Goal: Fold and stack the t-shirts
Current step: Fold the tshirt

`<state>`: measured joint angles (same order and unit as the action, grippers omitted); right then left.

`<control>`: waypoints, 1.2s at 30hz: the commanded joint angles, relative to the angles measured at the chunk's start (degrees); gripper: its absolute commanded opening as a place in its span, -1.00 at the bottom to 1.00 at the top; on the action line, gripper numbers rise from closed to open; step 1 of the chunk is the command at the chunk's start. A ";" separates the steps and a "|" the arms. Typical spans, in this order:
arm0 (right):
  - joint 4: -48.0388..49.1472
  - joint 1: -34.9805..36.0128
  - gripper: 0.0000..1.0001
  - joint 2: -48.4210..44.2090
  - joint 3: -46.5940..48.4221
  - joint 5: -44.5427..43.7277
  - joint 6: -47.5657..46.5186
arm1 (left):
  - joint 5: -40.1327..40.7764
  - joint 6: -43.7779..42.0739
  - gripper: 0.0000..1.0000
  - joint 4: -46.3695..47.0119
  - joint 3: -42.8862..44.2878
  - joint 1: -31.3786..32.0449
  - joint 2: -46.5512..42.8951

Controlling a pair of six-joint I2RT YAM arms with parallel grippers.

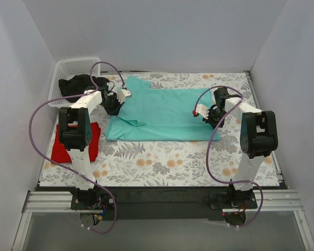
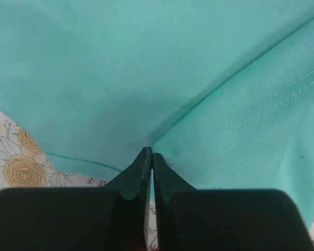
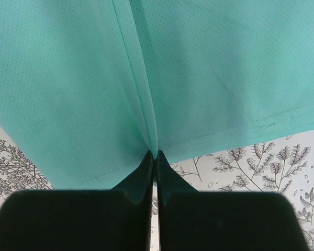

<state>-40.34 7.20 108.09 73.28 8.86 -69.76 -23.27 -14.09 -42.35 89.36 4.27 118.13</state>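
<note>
A teal t-shirt (image 1: 165, 112) lies spread on the floral table cloth (image 1: 162, 157) in the middle. My left gripper (image 1: 113, 106) is shut on the shirt's left edge near a sleeve seam; the left wrist view shows the jaws (image 2: 149, 152) pinching a teal fold (image 2: 146, 78). My right gripper (image 1: 212, 116) is shut on the shirt's right edge; the right wrist view shows its tips (image 3: 155, 154) pinching a raised crease of teal cloth (image 3: 146, 68). A folded red shirt (image 1: 92, 149) lies at the left. Dark shirts (image 1: 83, 84) sit in the basket.
A white plastic basket (image 1: 76, 68) stands at the back left corner. White walls enclose the table on three sides. Purple cables loop from both arms over the cloth.
</note>
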 commanded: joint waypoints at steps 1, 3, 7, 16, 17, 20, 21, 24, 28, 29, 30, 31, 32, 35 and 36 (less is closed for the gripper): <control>-0.27 -0.26 -0.97 0.98 1.78 -0.78 0.23 | 0.41 0.02 -1.00 0.78 2.66 0.39 0.35; -0.36 -0.26 -0.97 1.07 1.96 -1.13 0.58 | 0.59 0.11 -0.92 0.43 3.19 0.47 0.61; -0.44 -0.26 -0.62 0.37 2.49 -2.53 3.04 | 0.07 2.56 -0.44 -2.37 3.89 -0.40 -1.05; -6.41 -2.72 -0.23 -6.92 6.26 0.36 13.06 | -12.14 11.89 0.11 -15.65 -4.16 -8.31 -14.58; -8.42 -2.89 -0.22 -7.45 6.27 1.50 14.63 | -12.68 12.06 0.15 -16.27 -5.94 -8.40 -16.24; -10.98 -2.81 -0.23 -7.46 6.27 4.13 16.84 | -13.47 13.47 0.22 -14.96 -13.06 -8.40 -17.93; -12.30 -2.89 -0.25 -7.20 6.35 4.67 18.06 | -13.30 13.65 0.22 -14.26 -14.29 -8.32 -18.10; -13.10 -2.72 -0.33 -5.71 5.74 6.08 19.65 | -12.77 15.84 0.24 -11.97 -17.11 -8.40 -17.93; -12.84 -2.72 -0.47 -3.60 3.90 6.52 20.71 | -11.63 16.55 0.25 -10.04 -18.69 -8.40 -17.05; -12.75 -2.72 -0.52 -3.16 3.28 6.78 20.71 | -10.76 16.55 0.25 -9.51 -19.05 -8.32 -16.96; -12.66 -2.72 -0.53 -2.20 3.10 6.96 20.80 | -10.05 16.46 0.25 -9.25 -19.66 -8.32 -16.79; -12.40 -2.72 -0.55 -1.75 2.93 7.22 21.06 | -9.70 16.37 0.25 -8.72 -19.84 -8.32 -16.61; -12.14 -2.72 -0.57 -1.40 2.75 7.31 21.15 | -9.17 16.37 0.25 -8.54 -20.01 -8.32 -16.00; -10.30 -2.72 -0.60 0.18 1.44 6.79 21.07 | -8.02 15.85 0.22 -8.19 -20.72 -8.40 -15.21; -9.77 -2.72 -0.60 0.54 0.56 6.52 21.15 | -7.76 15.76 0.18 -8.10 -20.89 -8.40 -14.86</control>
<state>-50.76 4.36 107.92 75.07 14.33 -49.58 -32.18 1.78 -52.16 69.47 -3.97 102.89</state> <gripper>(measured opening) 0.205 0.604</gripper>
